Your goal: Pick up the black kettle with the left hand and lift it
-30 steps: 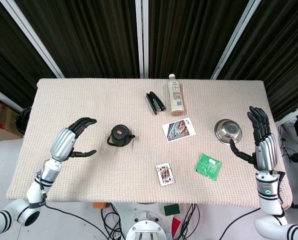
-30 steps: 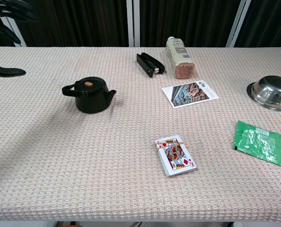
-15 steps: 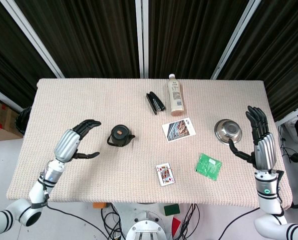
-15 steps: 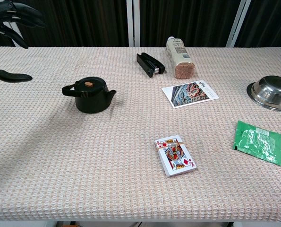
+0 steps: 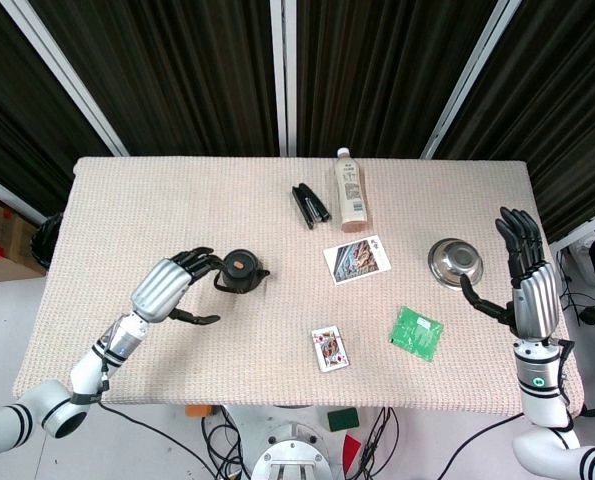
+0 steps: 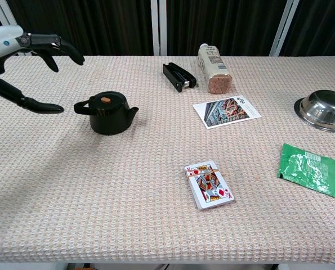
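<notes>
Left hand [image 5: 173,285] spread just beside black kettle [image 5: 240,272]

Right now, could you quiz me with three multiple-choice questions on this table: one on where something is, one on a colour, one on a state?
1. Where is the round steel bowl?
A. by the right robot hand
B. by the black kettle
C. under the table

2. What colour is the flat crinkled packet?
A. red
B. green
C. blue

3. The left robot hand is:
A. gripping the kettle
B. open beside it
C. out of sight

Answers: A, bowl sits near that hand; B, plainly green; B, fingers spread, clear of the kettle's handle.
</notes>
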